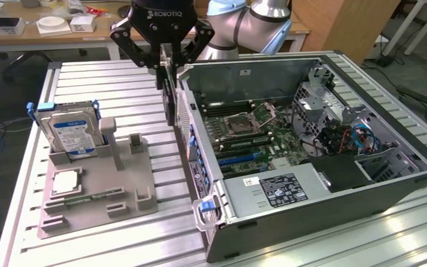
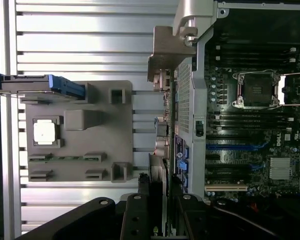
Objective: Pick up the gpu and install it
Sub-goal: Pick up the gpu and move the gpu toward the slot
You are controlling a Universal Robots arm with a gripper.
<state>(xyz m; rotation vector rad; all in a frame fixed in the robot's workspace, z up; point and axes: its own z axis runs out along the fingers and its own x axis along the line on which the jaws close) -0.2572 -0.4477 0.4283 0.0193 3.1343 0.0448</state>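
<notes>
My gripper [image 1: 168, 71] is shut on the gpu [image 1: 170, 103], a thin black card that hangs edge-down from the fingers. The card is in the air just outside the wall of the open computer case [image 1: 391, 192] that faces the exterior view's left, above the gap between the case and the grey fixture. The wrist view shows the gpu [image 2: 158, 182] edge-on between my black fingers [image 2: 135, 217], beside the case's perforated panel. The motherboard [image 1: 254, 142] lies exposed inside the case, with its blue slots [image 2: 235, 146] visible.
A grey fixture [image 1: 95, 194] on the ribbed metal table [image 1: 117, 83] holds an upright hard drive [image 1: 69, 133] with a blue-and-white label, a small square chip [image 1: 65, 182] and a memory stick. A power supply [image 1: 273, 192] and cables fill the case's near end. A desk stands behind.
</notes>
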